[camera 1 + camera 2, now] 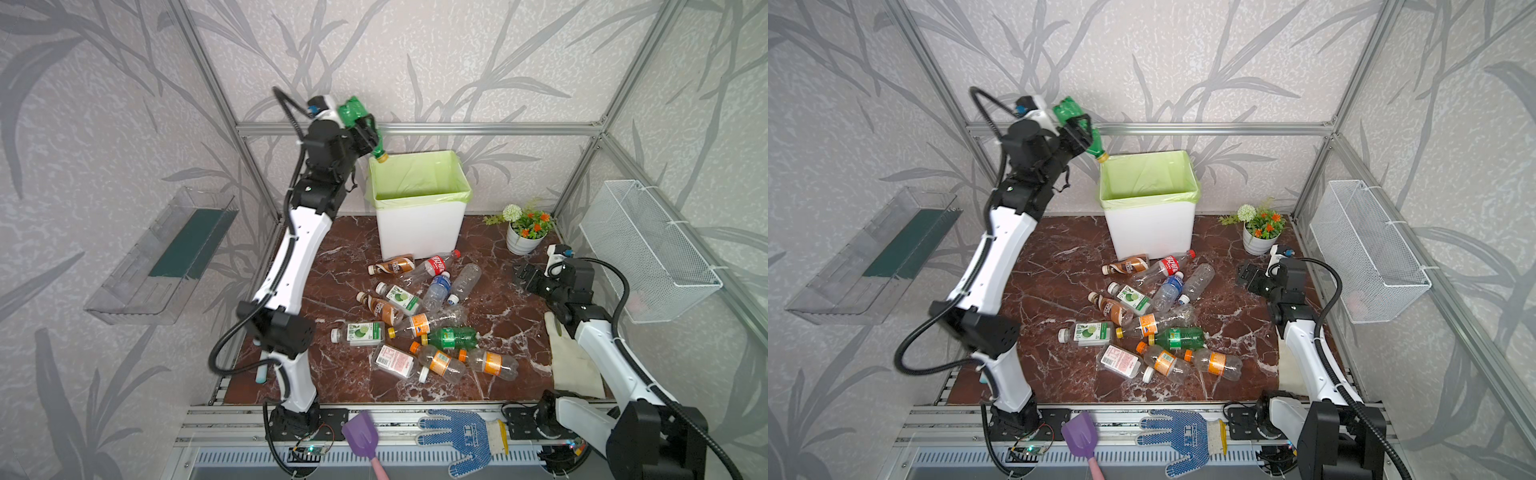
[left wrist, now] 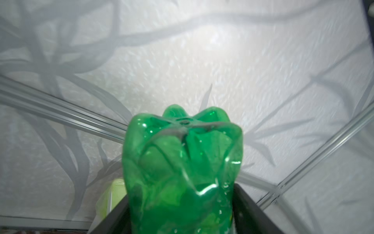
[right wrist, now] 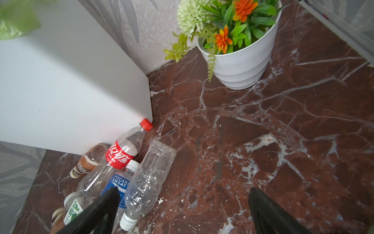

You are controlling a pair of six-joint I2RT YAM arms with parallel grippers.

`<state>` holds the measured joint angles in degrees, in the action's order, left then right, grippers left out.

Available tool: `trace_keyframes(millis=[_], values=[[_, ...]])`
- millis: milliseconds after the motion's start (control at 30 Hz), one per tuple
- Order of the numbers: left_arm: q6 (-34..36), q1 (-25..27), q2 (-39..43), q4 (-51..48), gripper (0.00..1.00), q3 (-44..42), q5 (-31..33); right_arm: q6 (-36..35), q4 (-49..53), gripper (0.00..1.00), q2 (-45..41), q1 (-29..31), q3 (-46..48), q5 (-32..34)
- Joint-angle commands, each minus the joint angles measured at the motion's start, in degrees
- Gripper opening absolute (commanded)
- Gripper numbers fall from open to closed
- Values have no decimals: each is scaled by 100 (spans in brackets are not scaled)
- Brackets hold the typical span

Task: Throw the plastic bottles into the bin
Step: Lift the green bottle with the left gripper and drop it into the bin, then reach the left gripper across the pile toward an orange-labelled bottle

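We see the white rectangular plastic bin [image 1: 419,232], lined with a light green bag, at the table's [image 1: 498,249] rear edge. One green plastic bottle [image 1: 353,111] tilts cap-down over its left rear corner. About twelve small plastic bottles [image 1: 419,324] lie jumbled mid-table.

On the left arm [image 1: 299,249] and right arm [image 1: 600,353] we see glossy white shells between matte black joints, ribbed black cables [image 1: 626,289] looping alongside, white wrist cameras [image 1: 328,106], and an all-black left gripper [image 1: 368,133] and right gripper [image 1: 523,276].
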<state>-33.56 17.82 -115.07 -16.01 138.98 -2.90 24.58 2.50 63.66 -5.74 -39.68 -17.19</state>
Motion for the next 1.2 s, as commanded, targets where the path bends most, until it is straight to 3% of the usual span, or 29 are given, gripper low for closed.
trace_keyframes(millis=[0, 100, 267, 400, 533, 733, 933, 1067, 1167], values=[[385, 347, -443, -1149, 99, 1278, -517, 105, 71, 99, 114, -24, -285, -376], [947, 607, 160, -602, 99, 615, -255, 23, 211, 99, -40, -23, -239, -196], [1187, 670, 1786, 1050, 99, -2141, -12, -203, 650, 99, -134, -17, -258, -149], [1410, 659, 2628, 1356, 99, -3561, 302, -237, 1153, 99, -156, -14, -362, -18], [1590, 657, 3240, 1319, 99, -4737, 451, 224, 1600, 99, -335, -7, -333, 242], [2079, 658, 3815, 699, 99, -5940, 643, 365, 2139, 99, -608, 237, -294, 571], [2448, 765, 4242, 121, 99, -6839, 438, 473, 1840, 99, -608, 306, -70, 647], [3082, 1270, 4430, -25, 99, -7320, 482, 225, 1708, 99, -409, 302, -98, 419], [3768, 1739, 4428, -150, 98, -7522, 356, 12, 1859, 99, -388, 301, -134, 634]])
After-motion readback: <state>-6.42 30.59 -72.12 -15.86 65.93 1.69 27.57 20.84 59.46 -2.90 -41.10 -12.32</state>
